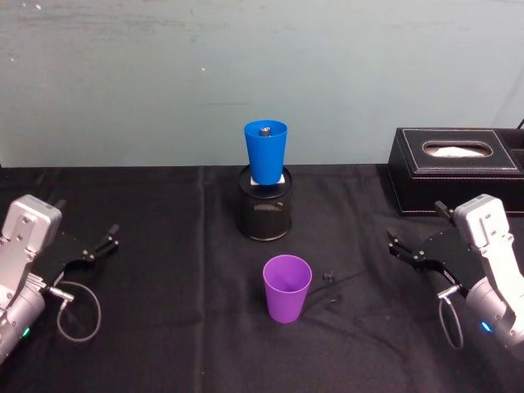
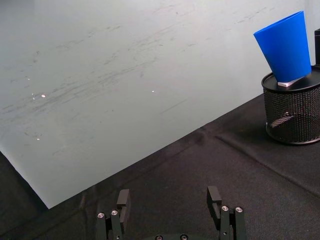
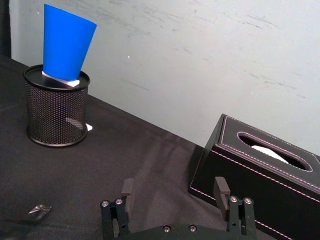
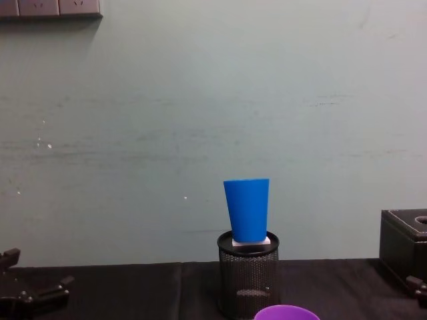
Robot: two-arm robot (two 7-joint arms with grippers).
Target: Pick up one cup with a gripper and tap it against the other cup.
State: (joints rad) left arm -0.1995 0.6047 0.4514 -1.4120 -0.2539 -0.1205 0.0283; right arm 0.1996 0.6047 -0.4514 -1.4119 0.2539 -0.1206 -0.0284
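Left hand (image 1: 105,241) rests open, far left on the desk (image 1: 164,327). Mid-desk, I see the purple cup (image 1: 286,288) standing alone; behind it the blue cup (image 1: 266,151) sits up on a mesh pot (image 1: 264,214). Right hand (image 1: 416,231) is open too. I think a hard tap could knock the blue cup off its perch.

A pale green, scuffed painted wall (image 4: 200,100) rises behind the far edge of the black cloth-covered tabletop (image 1: 164,327); a row of grey wall sockets (image 4: 50,7) sits high up.

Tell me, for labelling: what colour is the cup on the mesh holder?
The cup is blue; head view.
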